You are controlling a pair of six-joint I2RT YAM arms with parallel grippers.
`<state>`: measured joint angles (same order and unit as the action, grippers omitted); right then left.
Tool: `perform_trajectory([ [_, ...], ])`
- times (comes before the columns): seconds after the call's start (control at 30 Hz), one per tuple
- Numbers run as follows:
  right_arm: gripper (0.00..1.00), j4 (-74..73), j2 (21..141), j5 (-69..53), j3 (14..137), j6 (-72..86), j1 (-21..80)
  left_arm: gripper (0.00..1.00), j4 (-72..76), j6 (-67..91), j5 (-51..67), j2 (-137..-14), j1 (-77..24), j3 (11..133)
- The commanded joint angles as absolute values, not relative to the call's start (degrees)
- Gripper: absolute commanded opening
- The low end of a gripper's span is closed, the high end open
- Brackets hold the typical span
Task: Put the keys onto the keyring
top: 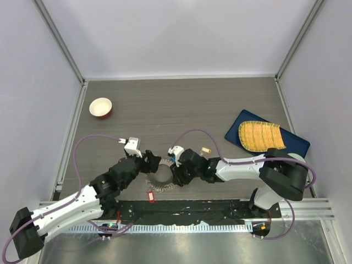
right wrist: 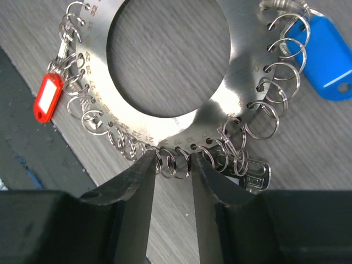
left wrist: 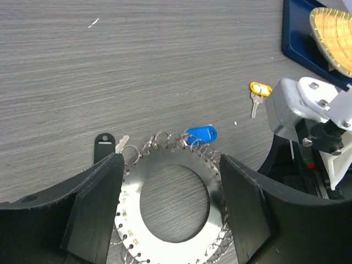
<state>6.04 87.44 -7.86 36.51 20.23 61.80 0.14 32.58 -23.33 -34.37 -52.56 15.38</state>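
The keyring (left wrist: 165, 165), a flat silver disc with small split rings round its rim, lies flat on the table near the front edge (top: 163, 184). My left gripper (left wrist: 171, 184) (top: 152, 163) is open wide and hovers well above the table. My right gripper (right wrist: 175, 165) (top: 177, 171) is open a little, its tips at the rim with a few small rings between them. On the rings hang a blue-tagged key (right wrist: 322, 60), a red-tagged key (right wrist: 47, 96) and a silver key (right wrist: 254, 175). A yellow-tagged key (left wrist: 258, 91) lies loose, and a black-tagged key (left wrist: 105, 146) lies by the rim.
A red-and-white bowl (top: 100, 108) stands at the back left. At the right lies a dark blue tray (top: 297, 144) with a yellow woven mat (top: 261, 136) on it. The black strip at the table's front edge (top: 181, 209) is close in front of the keyring.
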Motion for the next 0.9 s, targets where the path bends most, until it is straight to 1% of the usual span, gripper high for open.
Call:
perform_trajectory([
  [0.0,0.33,0.44,90.35,2.8,39.72,16.18,62.23,0.75,1.94,32.61,-23.29,-33.58,-52.65,14.94],
  [0.03,0.29,0.53,90.96,3.51,40.16,15.56,62.23,0.75,1.76,32.52,-23.29,-33.31,-52.65,15.03],
  [0.07,0.17,0.79,91.23,3.69,41.04,14.77,62.23,0.74,1.5,32.52,-23.55,-32.7,-52.65,14.94],
  [0.17,0.04,0.36,92.02,4.22,43.23,12.31,62.14,0.75,0.18,32.43,-23.91,-31.3,-52.65,15.2],
  [0.37,0.01,0.35,89.48,3.69,45.96,7.83,62.14,0.74,-1.5,32.34,-24.35,-29.01,-52.65,14.07],
  [0.53,0.01,3.68,85.09,2.99,44.13,2.83,62.23,0.7,-0.18,32.08,-22.59,-27.77,-52.65,12.4],
  [0.67,0.01,10.08,79.73,0.79,40.88,-1.03,62.23,0.69,4.29,30.07,-18.03,-27.16,-52.65,10.99],
  [0.73,0.01,12.73,77.0,-3.33,39.65,-2.8,62.23,0.69,5.7,28.66,-16.09,-27.07,-52.65,10.11],
  [0.87,0.01,21.86,73.04,-5.71,35.0,-6.93,62.23,0.69,10.18,23.92,-9.5,-26.19,-52.65,8.44],
])
